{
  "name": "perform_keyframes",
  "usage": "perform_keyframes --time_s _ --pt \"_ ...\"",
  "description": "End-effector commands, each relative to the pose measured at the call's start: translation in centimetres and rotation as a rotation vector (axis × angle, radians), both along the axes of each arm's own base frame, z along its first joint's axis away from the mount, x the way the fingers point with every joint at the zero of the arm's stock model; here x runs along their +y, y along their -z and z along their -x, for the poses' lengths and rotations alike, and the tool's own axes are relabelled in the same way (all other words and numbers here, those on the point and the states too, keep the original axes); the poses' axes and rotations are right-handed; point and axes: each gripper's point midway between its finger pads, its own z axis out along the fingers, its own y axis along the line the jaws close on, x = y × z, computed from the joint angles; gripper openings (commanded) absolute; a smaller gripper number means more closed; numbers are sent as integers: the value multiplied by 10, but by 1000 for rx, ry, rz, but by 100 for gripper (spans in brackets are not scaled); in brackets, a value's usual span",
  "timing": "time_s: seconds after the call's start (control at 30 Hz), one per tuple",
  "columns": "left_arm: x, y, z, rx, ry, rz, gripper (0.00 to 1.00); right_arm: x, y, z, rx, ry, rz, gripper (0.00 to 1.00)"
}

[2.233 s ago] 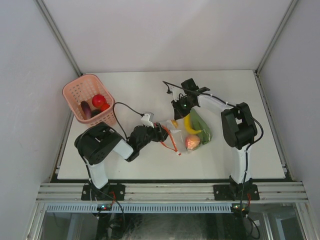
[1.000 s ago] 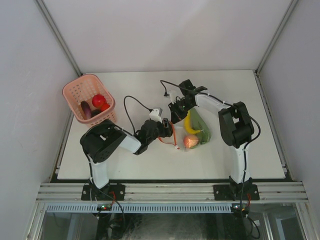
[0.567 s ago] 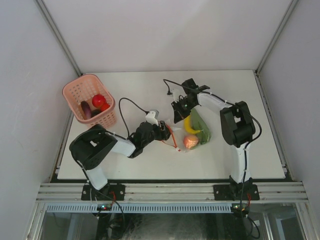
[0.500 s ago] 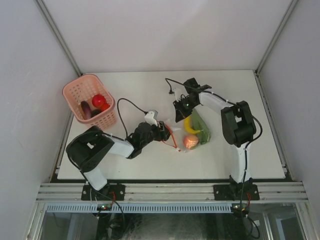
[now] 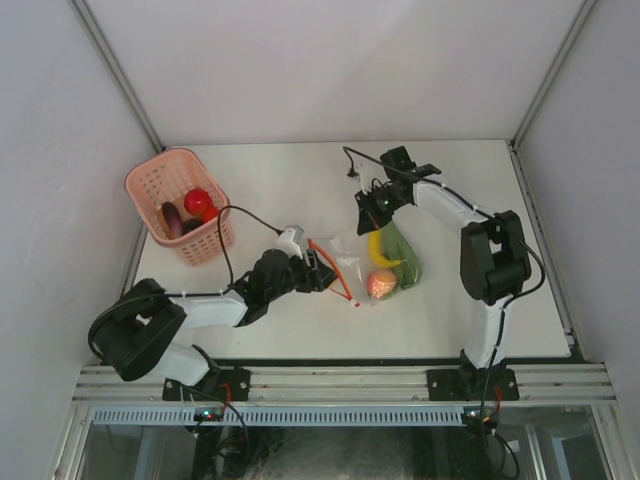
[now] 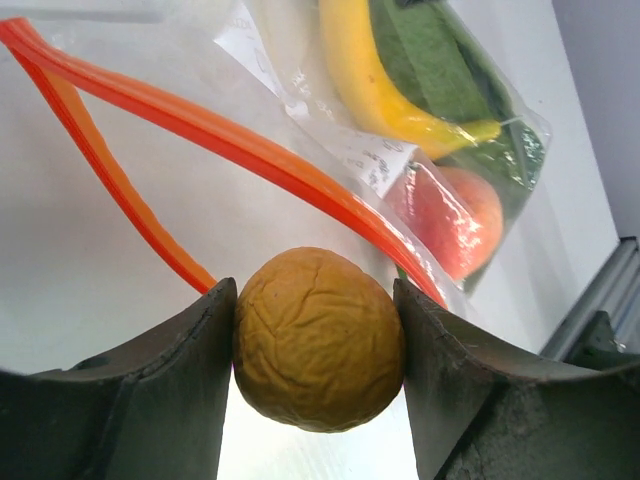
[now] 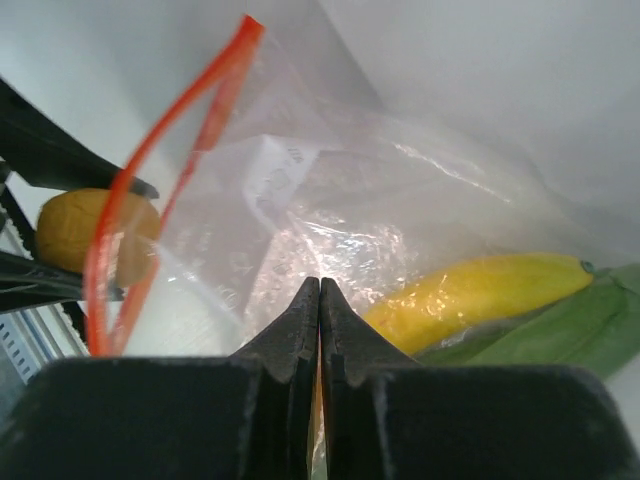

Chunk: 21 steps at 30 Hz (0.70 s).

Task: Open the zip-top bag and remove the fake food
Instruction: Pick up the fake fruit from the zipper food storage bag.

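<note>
Left arm (image 5: 190,310): stretched low toward two o'clock, left gripper (image 5: 322,272) clamping yellow ball (image 6: 320,355).
Right arm (image 5: 455,210): arched toward eleven o'clock, right gripper (image 7: 320,290) shut and empty above zip-top bag (image 7: 330,200).

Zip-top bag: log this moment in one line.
zip-top bag: open | left hand: holds yellow fruit at mouth | right hand: empty | inside: banana, peach, leaf

Clear zip-top bag (image 5: 350,262) mid-table, orange zipper gaping toward 9 o'clock. Banana (image 5: 379,250), a peach I think (image 5: 384,284), and green leaf (image 5: 404,256) inside; wrinkled yellow fruit (image 6: 318,352) outside.
</note>
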Motion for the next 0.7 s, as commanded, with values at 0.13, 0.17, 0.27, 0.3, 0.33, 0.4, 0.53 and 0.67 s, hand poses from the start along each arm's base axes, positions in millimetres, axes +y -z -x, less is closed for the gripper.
perform_keyframes --time_s 0.13,0.17,0.27,0.3,0.33,0.4,0.53,0.67 --pt "11 -16 34 107 54 104 25 4 -102 15 -218 -68 -162 0" --pt "12 -19 36 108 54 115 25 3 -111 18 -241 -74 -175 0" --pt "17 -32 41 102 54 130 25 0 -138 30 -308 -92 -210 0" --pt "19 -40 42 90 51 139 25 -1 -147 33 -329 -94 -221 0" --pt "21 -46 42 83 48 145 25 -3 -155 37 -348 -98 -237 0" --pt "24 -62 43 69 47 165 25 -6 -175 47 -379 -107 -282 0" --pt "31 -100 44 34 41 214 25 -13 -198 65 -423 -126 -376 0" --pt "44 -136 39 -15 12 247 25 -18 -200 79 -459 -154 -446 0"
